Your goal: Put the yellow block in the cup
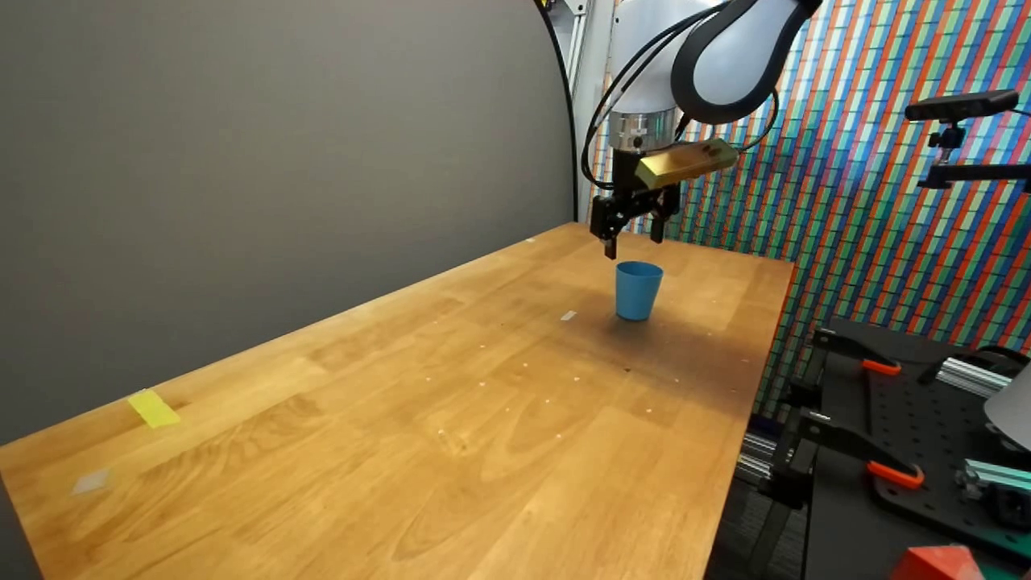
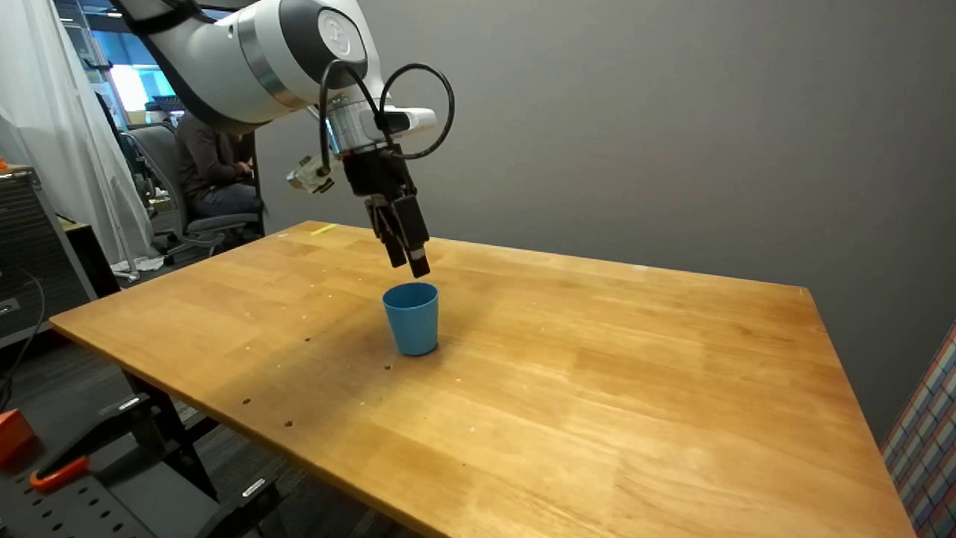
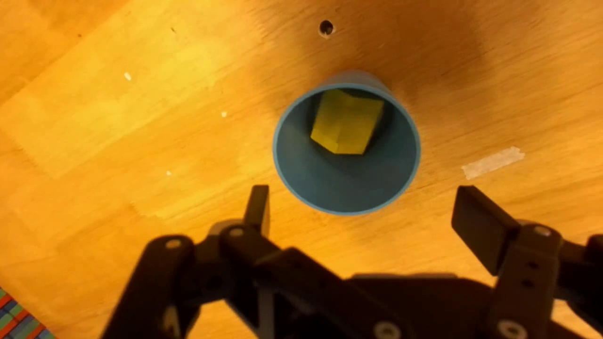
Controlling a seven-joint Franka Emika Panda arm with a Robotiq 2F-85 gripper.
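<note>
Upright blue cup (image 2: pixel 414 321), yellow block (image 3: pixel 346 125) inside (hidden in both exterior views), pincer (image 3: pixel 362 202) spread apart.

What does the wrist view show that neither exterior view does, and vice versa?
Only the wrist view shows the chunky yellow block, lying inside the plain blue tapered cup. Only the exterior views show the flat yellow tape-like patch and the white-and-black robot arm. All share the cup, the brown wooden tabletop and the open black gripper.

No text readable; round emblem (image 2: pixel 339 33) on arm (image 2: pixel 213 63) too blurred to read.
</note>
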